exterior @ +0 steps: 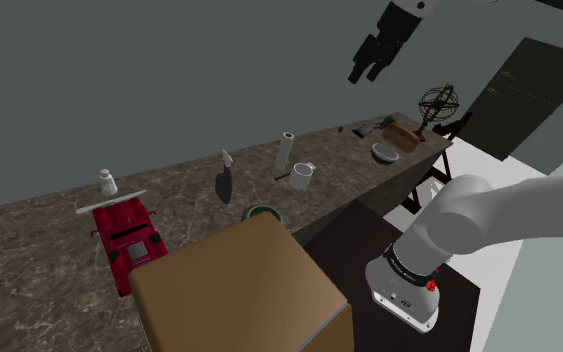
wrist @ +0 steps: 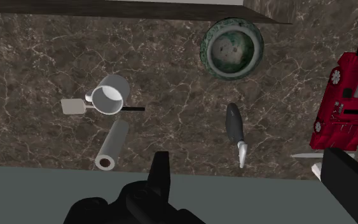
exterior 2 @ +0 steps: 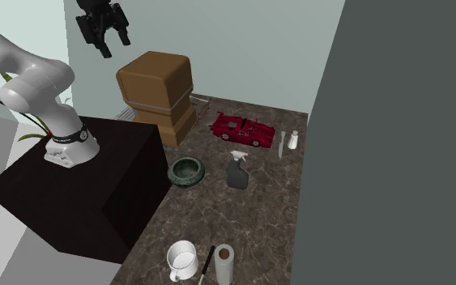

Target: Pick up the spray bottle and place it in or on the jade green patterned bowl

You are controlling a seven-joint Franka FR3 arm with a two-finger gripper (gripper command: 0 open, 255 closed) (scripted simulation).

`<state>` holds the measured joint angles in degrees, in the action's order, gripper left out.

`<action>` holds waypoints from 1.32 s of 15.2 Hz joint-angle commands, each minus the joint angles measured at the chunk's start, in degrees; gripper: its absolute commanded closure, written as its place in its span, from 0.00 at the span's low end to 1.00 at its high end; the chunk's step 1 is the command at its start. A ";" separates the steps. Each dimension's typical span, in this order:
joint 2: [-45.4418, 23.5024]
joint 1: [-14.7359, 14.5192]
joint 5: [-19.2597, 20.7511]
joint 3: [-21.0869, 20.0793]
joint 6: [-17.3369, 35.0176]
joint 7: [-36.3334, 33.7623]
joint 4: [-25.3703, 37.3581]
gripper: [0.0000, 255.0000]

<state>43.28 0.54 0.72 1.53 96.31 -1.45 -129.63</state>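
1. Gripper (exterior 2: 114, 42): I read it raised high, well apart from everything on the counter, fingers spread wide and holding nothing.
2. Spray bottle (exterior 2: 236, 172): dark grey, upright on the marbled counter (exterior 2: 250, 231), just beside the bowl on the second exterior view's right.
3. Bowl (exterior 2: 173, 172): green, near the stand.
4. Toy car (exterior 2: 245, 129): red, beyond the bottle.
5. Mug (exterior 2: 182, 261) and paper roll (exterior 2: 225, 263): side by side, well apart from the bottle.

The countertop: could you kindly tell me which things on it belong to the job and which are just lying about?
Job: spray bottle, green bowl.
Lying about: red toy car, white mug, paper roll, brown box.
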 commanded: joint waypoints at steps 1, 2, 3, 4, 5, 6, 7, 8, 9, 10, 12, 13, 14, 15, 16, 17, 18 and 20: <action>0.00 0.00 0.00 0.00 0.00 0.00 0.00 0.00; -1.24 -0.09 -0.11 -0.23 1.69 -0.28 -0.64 0.00; -2.54 -0.17 -0.21 -0.46 3.37 -0.56 -1.22 0.00; -3.91 -0.26 -0.31 -0.68 5.04 -0.83 -1.72 0.00; -5.33 -0.35 -0.40 -0.91 6.70 -1.11 -2.14 0.00; -6.82 -0.43 -0.48 -1.13 8.35 -1.38 -2.50 0.00; -8.37 -0.51 -0.56 -1.36 9.98 -1.65 -2.78 0.00; -9.97 -0.59 -0.63 -1.58 11.60 -1.92 -2.98 0.00; -11.63 -0.66 -0.69 -1.80 13.19 -2.19 -3.11 0.00; -13.34 -0.74 -0.73 -2.02 14.76 -2.46 -3.17 0.00; -16.89 -0.88 -0.79 -2.45 17.82 -3.01 -3.06 0.00; -18.74 -0.94 -0.81 -2.66 19.30 -3.28 -2.89 0.00; -20.62 -1.01 -0.80 -2.86 20.75 -3.56 -2.64 0.00; -22.54 -1.06 -0.79 -3.07 22.16 -3.84 -2.33 0.00; -24.50 -1.12 -0.76 -3.27 23.52 -4.13 -1.94 0.00; -26.48 -1.17 -0.71 -3.47 24.85 -4.42 -1.47 0.00; -28.49 -1.22 -0.64 -3.66 26.13 -4.72 -0.93 0.00; -32.60 -1.32 -0.45 -4.02 28.54 -5.33 0.36 0.00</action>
<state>12.90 -0.80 0.16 -2.41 123.60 -6.61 -130.06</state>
